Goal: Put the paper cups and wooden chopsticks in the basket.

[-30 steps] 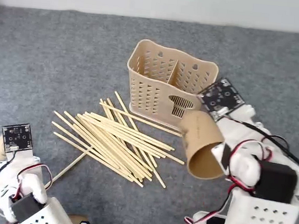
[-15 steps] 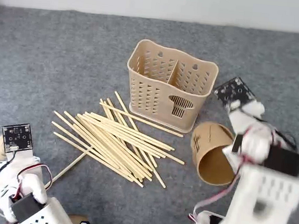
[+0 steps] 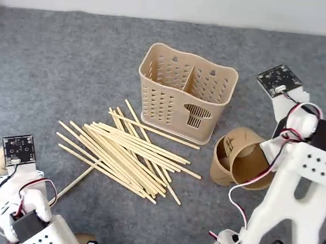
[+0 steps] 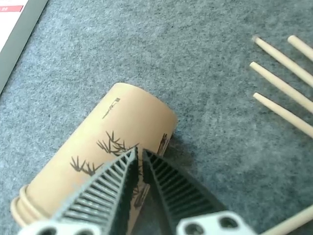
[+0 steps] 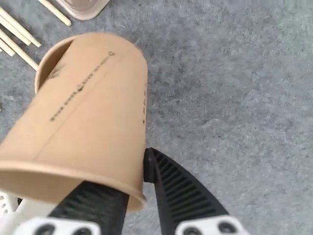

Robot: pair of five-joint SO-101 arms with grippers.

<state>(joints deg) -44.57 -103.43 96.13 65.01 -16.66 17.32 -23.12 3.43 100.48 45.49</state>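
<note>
Paper cup [image 3: 241, 164] is tilted, just beside the basket [image 3: 160, 101] at the corner nearer the arms, with its recessed base turned toward the chopsticks [image 3: 125, 150]. Whether it touches the carpet [image 3: 70, 61] cannot be told.

Risks noted:
- Your right gripper [image 5: 142, 169] is clamped on the mouth rim alone, one finger outside the wall and the other under or inside it. A pinch that thin, on soft paper, may let the cup swing, slip or crease while it is carried.
- The cup is below the basket's rim. If you carry it across without enough height, it will likely strike the wall and shove or tip what looks a light basket.
- The basket is split by a divider, so a cup lowered off-centre may catch on it.
- A low sweep could scatter the chopsticks, which lie loose against the basket's foot.

Arm pose: your right arm stands tall beside the basket, wrist bent down over the cup. Your left gripper [image 4: 138, 155] hangs low at the near left, fingers drawn almost together and holding nothing, tips just over another cup [image 4: 127, 117] lying on its side
</note>
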